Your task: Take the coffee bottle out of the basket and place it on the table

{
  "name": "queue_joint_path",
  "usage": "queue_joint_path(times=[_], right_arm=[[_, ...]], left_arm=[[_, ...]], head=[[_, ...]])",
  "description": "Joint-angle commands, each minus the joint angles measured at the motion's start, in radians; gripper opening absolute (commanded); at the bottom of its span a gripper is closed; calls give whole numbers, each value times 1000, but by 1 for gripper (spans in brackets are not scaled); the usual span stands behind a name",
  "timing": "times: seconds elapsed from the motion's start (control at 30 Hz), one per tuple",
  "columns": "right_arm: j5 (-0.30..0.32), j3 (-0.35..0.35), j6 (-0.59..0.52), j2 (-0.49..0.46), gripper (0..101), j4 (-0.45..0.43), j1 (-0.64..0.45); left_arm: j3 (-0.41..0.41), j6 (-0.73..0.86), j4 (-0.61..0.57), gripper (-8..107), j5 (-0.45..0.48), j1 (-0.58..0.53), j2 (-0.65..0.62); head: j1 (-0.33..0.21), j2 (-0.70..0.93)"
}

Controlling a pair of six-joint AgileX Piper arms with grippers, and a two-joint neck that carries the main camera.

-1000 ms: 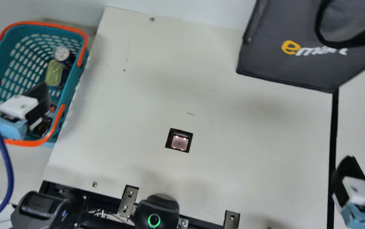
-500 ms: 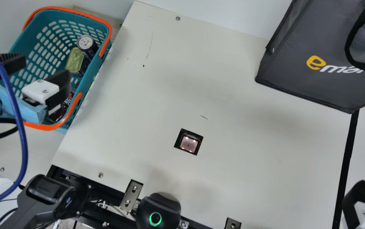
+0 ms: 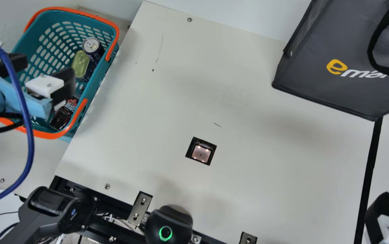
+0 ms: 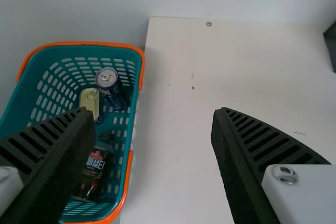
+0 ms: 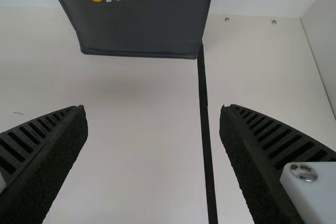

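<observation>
The left end effector (image 3: 48, 66) partly hides the coffee bottle (image 3: 62, 117).

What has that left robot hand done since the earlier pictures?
The left gripper has shifted slightly, up the main view, uncovering more of the coffee bottle. Nothing was grasped or released. Bottle, basket and right gripper stayed put.

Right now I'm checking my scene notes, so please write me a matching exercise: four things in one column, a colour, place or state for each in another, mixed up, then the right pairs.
1. coffee bottle
2. basket
3. bag
4. left gripper

A. teal, with orange handles
B. open, with nothing between its fingers
C. inside the basket
D. dark grey, with a black handle

Pairs: 1-C, 2-A, 3-D, 4-B
</observation>
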Motion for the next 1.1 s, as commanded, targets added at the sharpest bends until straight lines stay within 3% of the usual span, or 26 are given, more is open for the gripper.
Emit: queue_joint_path(times=[0.0,0.7,1.07], right_arm=[[0,0,0,0,91,0,0],[0,0,0,0,91,0,0],[0,0,0,0,91,0,0]], left_arm=[[1,5,-6,90,-7,25,10],[-6,142,-85,90,-155,313,184],[21,115,-46,90,-235,336,263]], head=[[-26,2],[-26,2],[-26,2]])
